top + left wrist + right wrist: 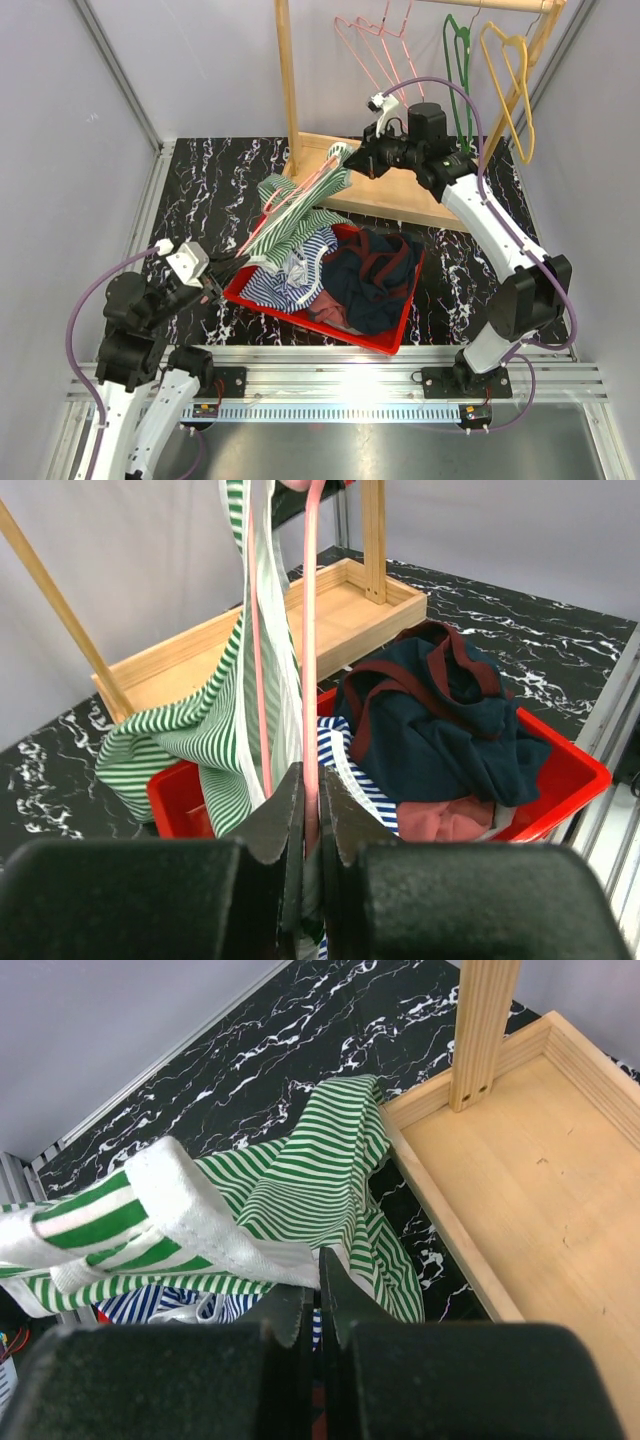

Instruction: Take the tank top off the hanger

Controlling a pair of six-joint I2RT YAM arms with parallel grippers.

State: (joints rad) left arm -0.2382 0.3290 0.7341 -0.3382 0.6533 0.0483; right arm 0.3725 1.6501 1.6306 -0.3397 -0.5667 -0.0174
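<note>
While left fingers [270, 820] clamp hanger [310, 680] and right fingers [285, 1315] clamp tank top [300, 1170], red bin [570, 775] holds clothes [440, 730].

Shows a black, white-veined table [200, 180] between pale walls. Toward the far right, bears the flat wooden base [395, 203] of a rack, built as a shallow open tray, with an upright post [287, 90] at its left end. Just near of that base, holds a red bin [408, 315], set askew and heaped with clothes. Ends at the near edge in a metal rail [340, 365].
</note>
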